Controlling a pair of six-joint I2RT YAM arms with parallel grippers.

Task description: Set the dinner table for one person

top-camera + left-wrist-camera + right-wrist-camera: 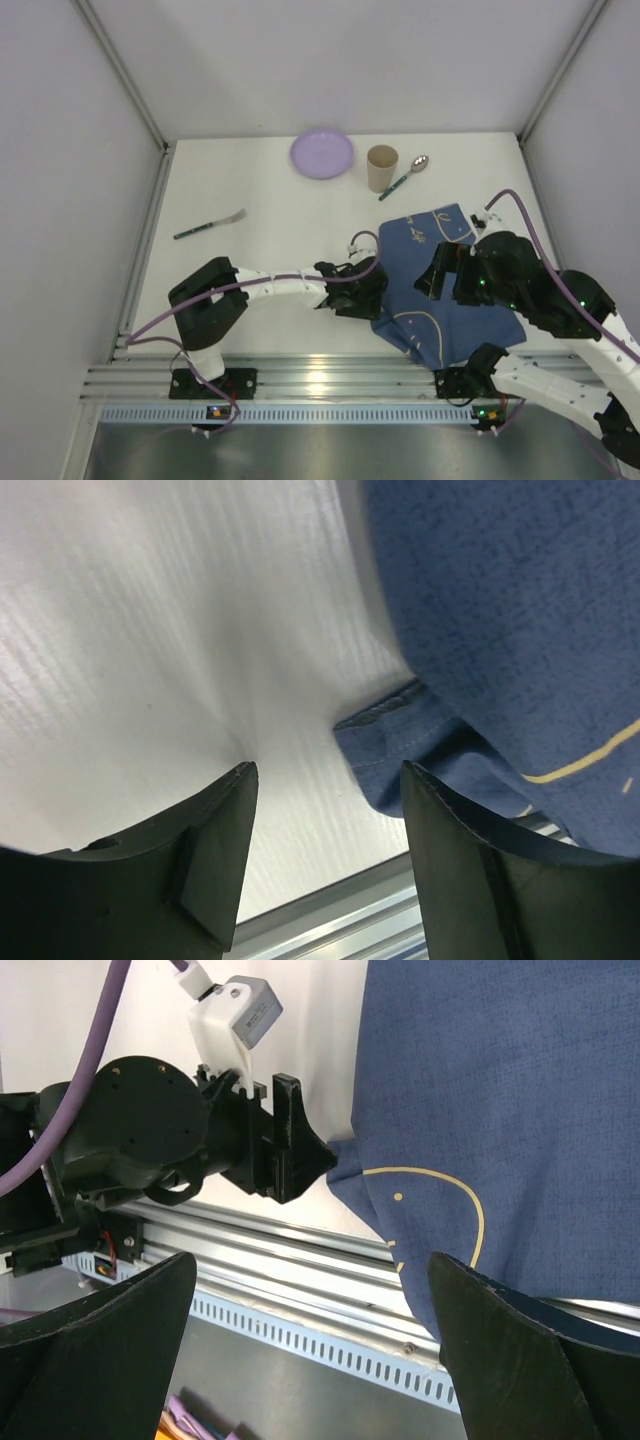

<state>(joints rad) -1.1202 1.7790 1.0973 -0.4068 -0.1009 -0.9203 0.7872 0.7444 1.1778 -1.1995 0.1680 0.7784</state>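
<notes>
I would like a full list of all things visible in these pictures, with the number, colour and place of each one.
dinner table: one, white, under everything
rail: one, ribbed aluminium, along the table's near edge
plate: one, lilac, far edge, middle
cup: one, tan, upright, just right of the plate
spoon: one, metal bowl and teal handle, just right of the cup
fork: one, teal handle, left part of the table, alone
cloth mat: one, blue with pale line drawings, near right part, rumpled
left pincer: one, black, open, low at the mat's left corner
right pincer: one, black, open, above the mat
</notes>
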